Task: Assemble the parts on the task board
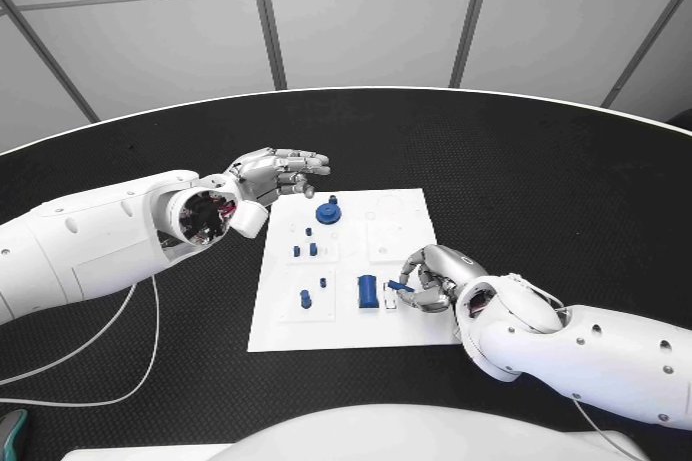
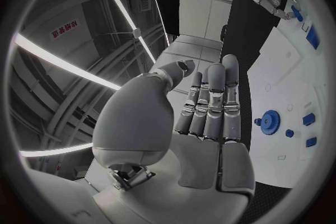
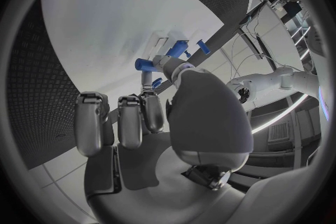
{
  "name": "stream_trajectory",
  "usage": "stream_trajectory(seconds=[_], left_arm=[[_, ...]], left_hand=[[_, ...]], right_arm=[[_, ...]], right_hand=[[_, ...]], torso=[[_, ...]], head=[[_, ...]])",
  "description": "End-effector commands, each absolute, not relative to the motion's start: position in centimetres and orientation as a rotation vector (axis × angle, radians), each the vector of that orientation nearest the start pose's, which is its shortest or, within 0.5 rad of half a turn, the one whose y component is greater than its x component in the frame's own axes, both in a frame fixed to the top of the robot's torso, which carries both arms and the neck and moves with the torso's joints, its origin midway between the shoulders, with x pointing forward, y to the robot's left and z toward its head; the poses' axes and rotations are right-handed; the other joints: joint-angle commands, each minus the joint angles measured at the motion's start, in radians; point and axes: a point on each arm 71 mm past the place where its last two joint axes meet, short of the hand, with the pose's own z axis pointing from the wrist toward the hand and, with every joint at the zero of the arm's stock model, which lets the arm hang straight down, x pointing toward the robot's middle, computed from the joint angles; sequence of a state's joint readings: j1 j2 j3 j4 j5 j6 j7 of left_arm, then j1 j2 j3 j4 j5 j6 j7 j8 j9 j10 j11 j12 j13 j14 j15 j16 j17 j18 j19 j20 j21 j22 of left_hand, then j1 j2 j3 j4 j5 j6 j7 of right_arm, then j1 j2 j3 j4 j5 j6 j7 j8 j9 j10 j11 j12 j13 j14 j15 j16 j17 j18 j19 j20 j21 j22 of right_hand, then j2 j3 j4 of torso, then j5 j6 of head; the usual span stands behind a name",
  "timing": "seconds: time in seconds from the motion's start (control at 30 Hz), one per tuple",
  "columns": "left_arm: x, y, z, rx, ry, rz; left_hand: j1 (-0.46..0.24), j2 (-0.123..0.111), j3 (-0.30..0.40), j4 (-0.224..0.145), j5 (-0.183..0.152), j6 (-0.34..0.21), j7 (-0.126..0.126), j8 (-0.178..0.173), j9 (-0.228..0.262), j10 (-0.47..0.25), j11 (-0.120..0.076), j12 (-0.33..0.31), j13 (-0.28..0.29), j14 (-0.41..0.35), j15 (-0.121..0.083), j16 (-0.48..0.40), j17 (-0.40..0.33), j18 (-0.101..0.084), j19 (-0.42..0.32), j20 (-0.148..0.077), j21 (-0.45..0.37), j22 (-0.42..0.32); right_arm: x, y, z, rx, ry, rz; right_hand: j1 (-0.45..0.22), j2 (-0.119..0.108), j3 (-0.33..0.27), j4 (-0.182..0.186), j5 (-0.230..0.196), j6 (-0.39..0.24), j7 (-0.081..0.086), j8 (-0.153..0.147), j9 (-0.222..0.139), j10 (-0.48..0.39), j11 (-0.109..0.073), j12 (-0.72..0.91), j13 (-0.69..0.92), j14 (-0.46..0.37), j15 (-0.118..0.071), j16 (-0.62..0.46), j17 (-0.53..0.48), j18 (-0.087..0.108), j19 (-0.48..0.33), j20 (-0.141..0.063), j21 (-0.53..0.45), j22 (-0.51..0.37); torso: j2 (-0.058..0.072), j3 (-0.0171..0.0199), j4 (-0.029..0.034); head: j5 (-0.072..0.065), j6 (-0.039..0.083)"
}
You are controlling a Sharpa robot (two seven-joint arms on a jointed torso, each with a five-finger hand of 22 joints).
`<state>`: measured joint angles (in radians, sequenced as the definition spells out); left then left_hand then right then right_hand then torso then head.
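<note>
Head view: right robot hand [image 1: 430, 278] pinches a blue part [image 1: 400, 286].

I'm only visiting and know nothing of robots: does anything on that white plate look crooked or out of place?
Nothing looks broken or spilled. One small blue piece sits slanted at the right hand's fingertips, seemingly pinched there, while the other blue parts lie square on the task board. The left hand hovers beside the board, holding nothing.
</note>
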<state>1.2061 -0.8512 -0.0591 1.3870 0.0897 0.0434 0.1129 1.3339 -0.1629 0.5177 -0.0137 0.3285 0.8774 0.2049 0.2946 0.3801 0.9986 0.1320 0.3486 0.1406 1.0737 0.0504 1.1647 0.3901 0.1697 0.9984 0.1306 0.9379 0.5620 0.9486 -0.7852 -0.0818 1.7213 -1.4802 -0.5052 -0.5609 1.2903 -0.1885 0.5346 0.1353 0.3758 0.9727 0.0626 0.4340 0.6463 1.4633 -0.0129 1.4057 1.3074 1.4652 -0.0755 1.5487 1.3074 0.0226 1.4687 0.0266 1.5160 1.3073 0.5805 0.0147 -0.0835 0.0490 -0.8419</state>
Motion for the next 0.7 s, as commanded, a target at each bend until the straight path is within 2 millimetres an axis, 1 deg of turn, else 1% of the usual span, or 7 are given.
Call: stream_trajectory(seconds=[0.03,0.17,0.33,0.47,0.7], left_arm=[[50.0,23.6,-20.7,-1.295,1.771,-1.603],[50.0,23.6,-20.7,-1.295,1.771,-1.603],[50.0,23.6,-20.7,-1.295,1.772,-1.603],[50.0,23.6,-20.7,-1.296,1.772,-1.602],[50.0,23.6,-20.7,-1.296,1.775,-1.601]], left_hand=[[0.001,0.011,0.000,0.003,0.004,-0.008,0.000,0.002,-0.002,-0.010,0.001,0.003,-0.001,-0.007,0.000,0.002,-0.001,0.016,-0.004,0.006,-0.001,-0.002],[0.001,0.011,0.000,0.003,0.004,-0.008,0.000,0.002,-0.002,-0.010,0.001,0.003,-0.001,-0.007,0.000,0.002,-0.001,0.016,-0.004,0.006,-0.001,-0.002],[0.001,0.011,0.000,0.003,0.004,-0.008,0.000,0.002,-0.002,-0.010,0.001,0.003,-0.001,-0.007,0.000,0.002,-0.001,0.016,-0.004,0.006,-0.001,-0.002],[0.001,0.011,0.000,0.003,0.004,-0.008,0.000,0.002,-0.002,-0.010,0.001,0.003,-0.001,-0.007,0.000,0.002,-0.001,0.016,-0.004,0.006,-0.001,-0.002],[0.001,0.011,0.000,0.003,0.004,-0.008,0.000,0.002,-0.002,-0.010,0.001,0.003,-0.001,-0.007,0.000,0.002,-0.001,0.016,-0.004,0.006,-0.001,-0.002]], right_arm=[[38.9,-14.1,-28.7,0.202,1.908,0.550],[39.0,-13.6,-29.0,0.201,1.926,0.555],[39.1,-13.4,-29.2,0.188,1.953,0.547],[39.1,-13.3,-29.4,0.180,1.968,0.541],[39.0,-13.0,-29.4,0.169,1.980,0.543]], right_hand=[[-0.013,0.001,0.003,0.006,0.003,0.004,-0.007,0.019,0.033,0.031,-0.007,0.001,0.158,0.096,-0.008,0.002,0.218,-0.012,0.092,-0.006,0.003,0.249],[-0.020,0.000,0.003,0.009,0.003,0.003,-0.007,0.018,0.033,0.031,-0.007,0.000,0.157,0.096,-0.009,0.002,0.219,-0.012,0.091,-0.006,0.002,0.249],[-0.037,-0.001,0.003,0.016,0.002,0.003,-0.007,0.017,0.034,0.030,-0.007,-0.002,0.156,0.096,-0.009,0.002,0.218,-0.012,0.091,-0.006,0.001,0.249],[-0.049,-0.001,0.003,0.022,0.002,0.005,-0.007,0.016,0.035,0.030,-0.007,-0.003,0.156,0.096,-0.009,0.001,0.217,-0.011,0.091,-0.007,0.000,0.248],[-0.089,-0.006,0.001,0.039,0.000,0.028,-0.017,0.030,0.044,0.031,-0.014,-0.002,0.157,0.096,-0.014,0.001,0.217,-0.012,0.091,-0.010,0.001,0.249]], torso=[[0.001,0.0005,0.0006],[0.001,0.0014,-0.0011],[0.000,0.0003,-0.0007],[0.000,0.0010,-0.0015],[0.000,0.0010,-0.0010]], head=[[0.001,0.000],[0.003,-0.001],[0.003,-0.003],[0.006,-0.005],[0.004,-0.004]])
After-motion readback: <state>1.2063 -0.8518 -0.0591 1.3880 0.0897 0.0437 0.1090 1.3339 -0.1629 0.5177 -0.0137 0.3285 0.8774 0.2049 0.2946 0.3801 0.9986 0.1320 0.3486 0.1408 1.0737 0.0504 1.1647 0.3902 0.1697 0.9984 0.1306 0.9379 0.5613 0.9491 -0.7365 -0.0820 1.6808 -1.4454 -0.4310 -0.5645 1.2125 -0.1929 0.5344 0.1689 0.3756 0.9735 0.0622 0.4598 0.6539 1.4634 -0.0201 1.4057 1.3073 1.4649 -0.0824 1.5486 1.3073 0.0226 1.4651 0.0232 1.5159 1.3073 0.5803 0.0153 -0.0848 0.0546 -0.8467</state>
